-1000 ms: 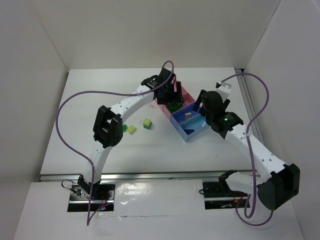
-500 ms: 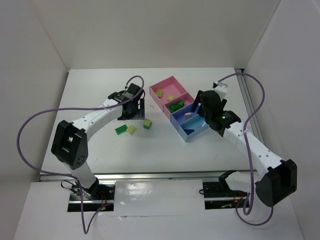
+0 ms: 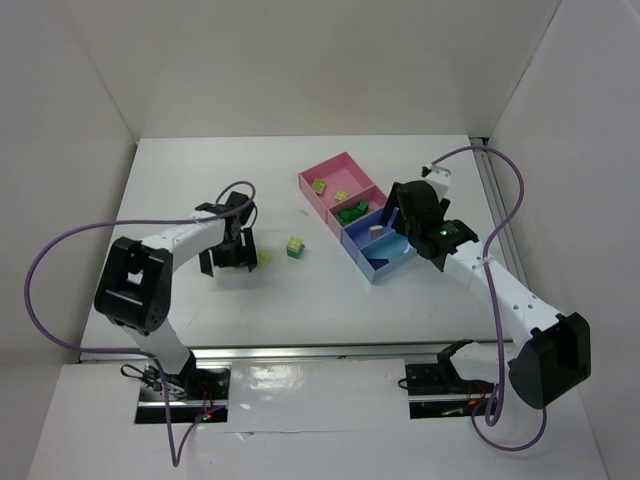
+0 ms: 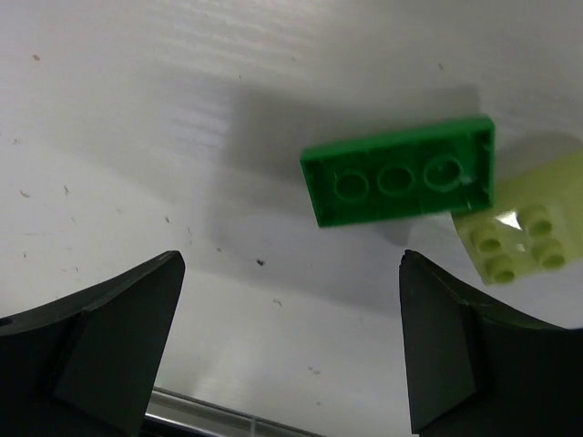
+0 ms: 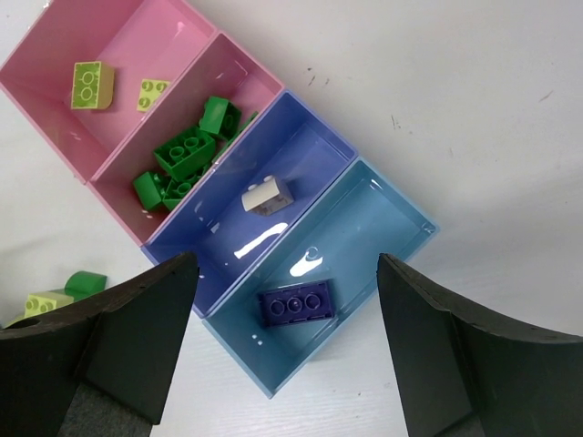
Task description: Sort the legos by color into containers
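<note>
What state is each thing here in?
left end effector: open, over the green brick
right end effector: open, over the trays
green brick: on table, underside up
pale brick: studs up, against it
green-and-pale pair: loose on table
outer pink tray: two pale bricks
inner pink tray: green bricks
dark blue tray: one whitish brick
light blue tray: one purple brick

White table [image 3: 320, 295]; white walls [image 3: 330, 60]
</note>
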Robot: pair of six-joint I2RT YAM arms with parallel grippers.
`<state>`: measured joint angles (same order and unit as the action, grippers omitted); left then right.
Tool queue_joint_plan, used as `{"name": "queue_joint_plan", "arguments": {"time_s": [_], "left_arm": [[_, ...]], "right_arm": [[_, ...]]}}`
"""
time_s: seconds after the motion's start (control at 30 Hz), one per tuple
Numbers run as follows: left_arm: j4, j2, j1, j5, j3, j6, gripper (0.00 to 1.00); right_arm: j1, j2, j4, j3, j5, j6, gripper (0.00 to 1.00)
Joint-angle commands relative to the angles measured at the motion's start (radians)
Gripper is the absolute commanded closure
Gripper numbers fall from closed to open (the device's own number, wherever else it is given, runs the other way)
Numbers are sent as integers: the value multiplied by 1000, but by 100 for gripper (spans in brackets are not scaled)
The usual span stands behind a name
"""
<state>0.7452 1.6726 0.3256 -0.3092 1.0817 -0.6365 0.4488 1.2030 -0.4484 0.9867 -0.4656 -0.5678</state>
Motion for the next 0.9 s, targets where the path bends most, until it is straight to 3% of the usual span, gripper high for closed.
{"name": "queue_joint_plan", "arguments": {"time_s": [0.0, 0.27, 0.53, 0.63, 0.67, 0.7, 0.73, 0.87], "left_arm": [[-29, 91, -65, 38, 53, -19, 0], [-41, 180, -105, 50, 167, -19, 4], [-76, 210, -135, 116, 196, -28, 17], [-86, 210, -135, 152, 196, -28, 41], [-98, 197, -135, 168, 196, -19, 56], [-98, 187, -135, 168, 196, -19, 56], [-109, 173, -135, 177, 196, -19, 66], [-119, 75, -96, 197, 256, 21, 77]], "right_arm": [[10, -13, 45, -2, -5, -1, 13], [19, -13, 45, -2, -5, -1, 13], [19, -13, 45, -2, 4, -1, 13], [19, -13, 45, -2, 13, -1, 13], [19, -2, 54, -2, 13, -1, 13], [19, -2, 54, -2, 13, -1, 13], [19, 9, 54, -2, 13, -1, 13], [19, 9, 54, 10, 4, 8, 13]]}}
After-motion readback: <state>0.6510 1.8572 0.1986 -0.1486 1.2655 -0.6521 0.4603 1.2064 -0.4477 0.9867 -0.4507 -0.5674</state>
